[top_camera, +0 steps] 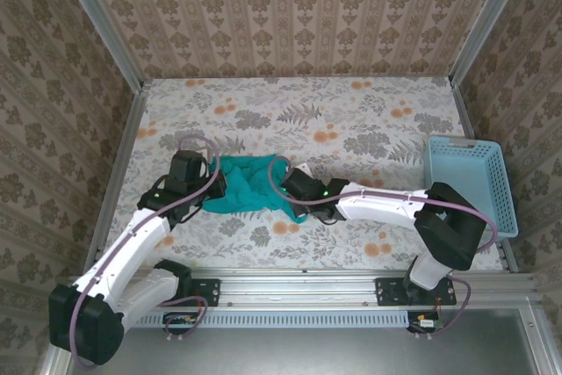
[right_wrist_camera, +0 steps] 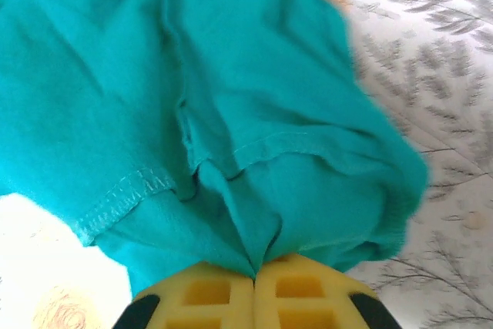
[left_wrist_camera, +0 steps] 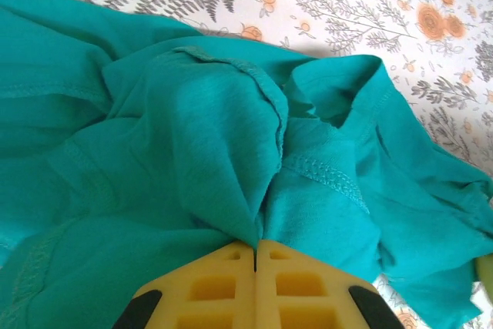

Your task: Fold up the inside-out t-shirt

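Risk: your left gripper [left_wrist_camera: 255, 246] and right gripper [right_wrist_camera: 254, 273] each clamped on thin fold of plain teal-green soft-fabric t-shirt [top_camera: 246, 183], bunched between them. Pull unevenly and pinch may slip, or doubled layers come up tangled. Wrist views show hems, stitching just ahead of pads [left_wrist_camera: 231, 260]; top view shows whole crumpled heap on floral-print table [top_camera: 351, 120].

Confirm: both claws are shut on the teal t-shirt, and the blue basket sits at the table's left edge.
No: the top view shows the blue basket at the right edge of the table. The left claw and right claw are shut on the teal t-shirt.
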